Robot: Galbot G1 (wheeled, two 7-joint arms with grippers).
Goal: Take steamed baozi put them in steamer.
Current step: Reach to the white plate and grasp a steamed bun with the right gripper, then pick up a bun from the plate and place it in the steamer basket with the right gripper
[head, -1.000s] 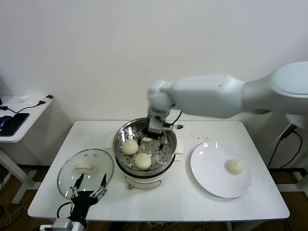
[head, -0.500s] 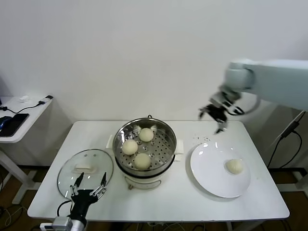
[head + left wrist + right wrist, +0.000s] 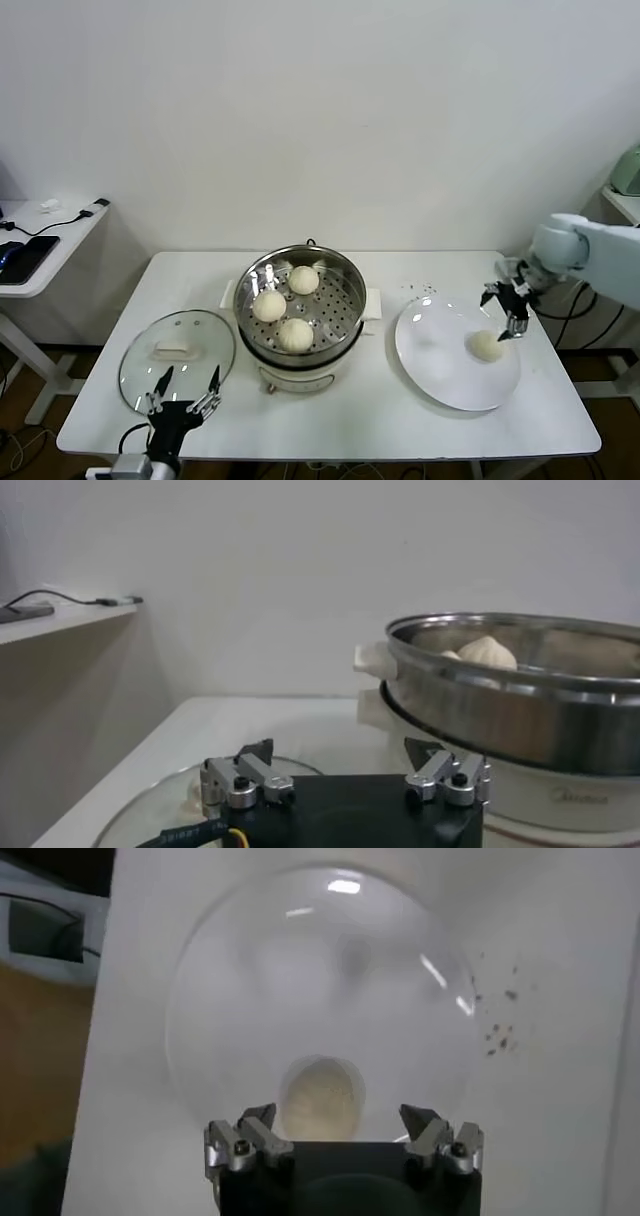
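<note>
Three buns (image 3: 289, 302) now sit in the steamer (image 3: 345, 318). The right gripper (image 3: 505, 308), having swung over from it, hovers with jaws wide and empty above the last bun (image 3: 487, 345) on the plate (image 3: 437, 362) near the bench's right edge. The left gripper (image 3: 182, 397) idles open at the front-left edge.

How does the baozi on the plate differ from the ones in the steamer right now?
The plate baozi lies alone on the flat white plate, under the open right gripper; the steamer baozi sits with two others on the steamer tray, no gripper near. Both are round and cream-white.

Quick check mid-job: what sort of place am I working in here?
Probably a lab or office mock-up of a kitchen, not a real one: a plain white folding table against a bare wall, a side desk with cables, and a round stainless-steel steamer.
</note>
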